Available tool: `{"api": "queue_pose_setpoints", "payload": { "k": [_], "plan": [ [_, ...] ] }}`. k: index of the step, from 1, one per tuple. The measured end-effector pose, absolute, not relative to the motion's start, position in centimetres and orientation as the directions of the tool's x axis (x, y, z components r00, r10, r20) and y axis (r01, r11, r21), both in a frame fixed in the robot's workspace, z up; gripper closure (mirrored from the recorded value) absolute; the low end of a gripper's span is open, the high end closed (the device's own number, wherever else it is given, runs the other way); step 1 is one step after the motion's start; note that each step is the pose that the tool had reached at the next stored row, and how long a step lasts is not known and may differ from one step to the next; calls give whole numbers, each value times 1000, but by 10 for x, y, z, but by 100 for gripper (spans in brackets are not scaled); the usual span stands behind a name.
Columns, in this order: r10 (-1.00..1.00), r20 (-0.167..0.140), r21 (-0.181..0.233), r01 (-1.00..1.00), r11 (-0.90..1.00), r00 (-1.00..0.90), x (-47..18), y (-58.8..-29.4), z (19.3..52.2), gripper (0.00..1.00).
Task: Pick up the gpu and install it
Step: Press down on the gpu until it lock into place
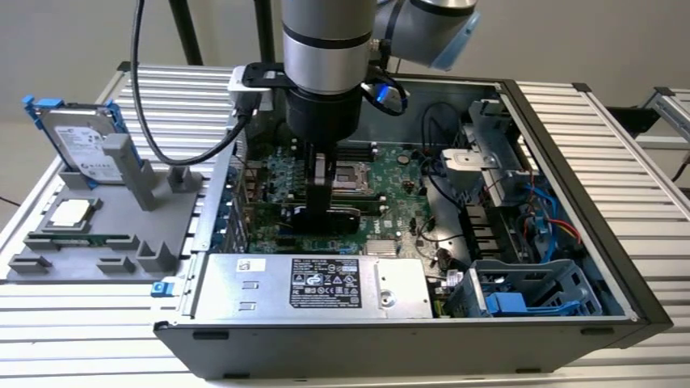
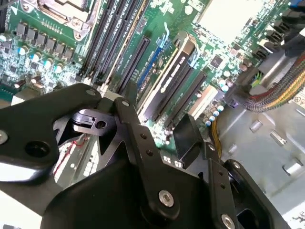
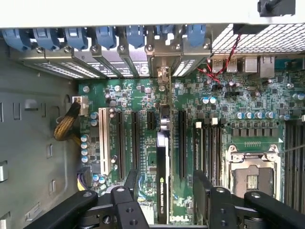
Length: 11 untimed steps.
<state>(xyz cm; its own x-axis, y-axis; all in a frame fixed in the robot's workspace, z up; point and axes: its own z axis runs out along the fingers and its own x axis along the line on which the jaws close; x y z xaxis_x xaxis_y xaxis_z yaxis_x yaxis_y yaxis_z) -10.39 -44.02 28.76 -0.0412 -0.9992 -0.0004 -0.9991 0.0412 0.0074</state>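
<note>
Installation step in hand: gpu point(image 3: 162, 179) stands on edge in a motherboard point(image 3: 209, 119) expansion slot, its bracket toward the rear slot covers point(image 3: 119, 59). Tool point(image 3: 164, 200) sits directly above it, fingers apart, unclamped. Seating depth needs confirming, in my judgement.

The Universal Robots arm point(image 1: 326, 48) hangs straight down, wrist vertical, its black gripper point(image 1: 320, 212) low and pointing downward, the two fingers point(image 3: 206, 188) spread apart with a clear gap between them in both wrist views.
</note>
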Motion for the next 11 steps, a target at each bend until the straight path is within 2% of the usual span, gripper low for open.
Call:
{"api": "queue_pose_setpoints", "payload": {
  "k": [1,2,11],
  "plan": [
    [-999,0,7,-999,41,-41,-104,-440,288,0],
    [-999,0,8,-999,41,-41,-104,-440,288,100],
    [-999,0,8,-999,41,-41,-104,-440,294,100]
  ]
}}
